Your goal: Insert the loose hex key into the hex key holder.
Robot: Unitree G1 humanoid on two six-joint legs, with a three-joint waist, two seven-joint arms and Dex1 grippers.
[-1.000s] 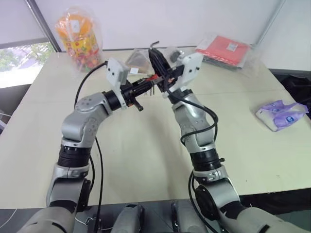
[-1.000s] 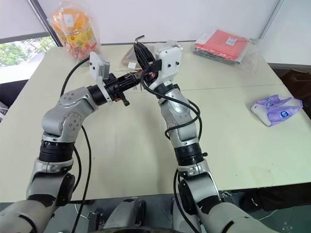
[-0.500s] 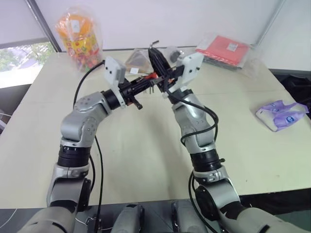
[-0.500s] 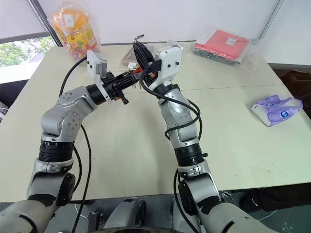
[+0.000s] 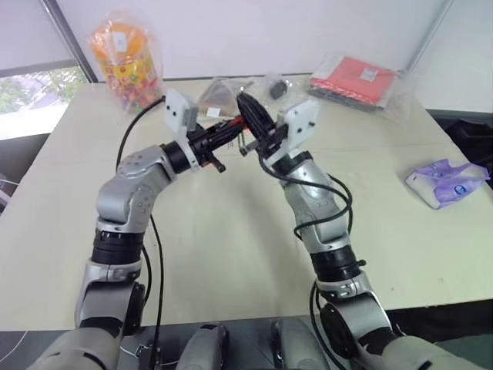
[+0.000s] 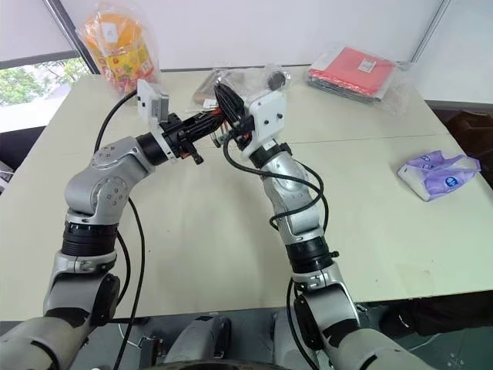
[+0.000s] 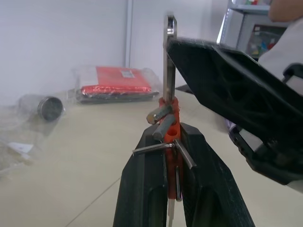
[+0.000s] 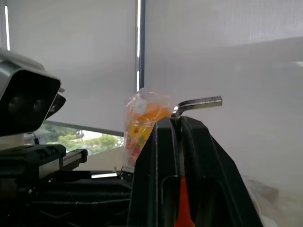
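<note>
head views: left gripper (image 5: pixel 231 132) and right gripper (image 5: pixel 248 116) meet above tabletop (image 5: pixel 231 223) far edge.
left wrist: left jaws clamp holder (image 7: pixel 171 124); key (image 7: pixel 169 56) upright in it.
right wrist: key between right jaws, grip unclear.

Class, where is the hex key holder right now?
The hex key holder is clamped in the left hand, raised above the table's middle, beside the right hand.
</note>
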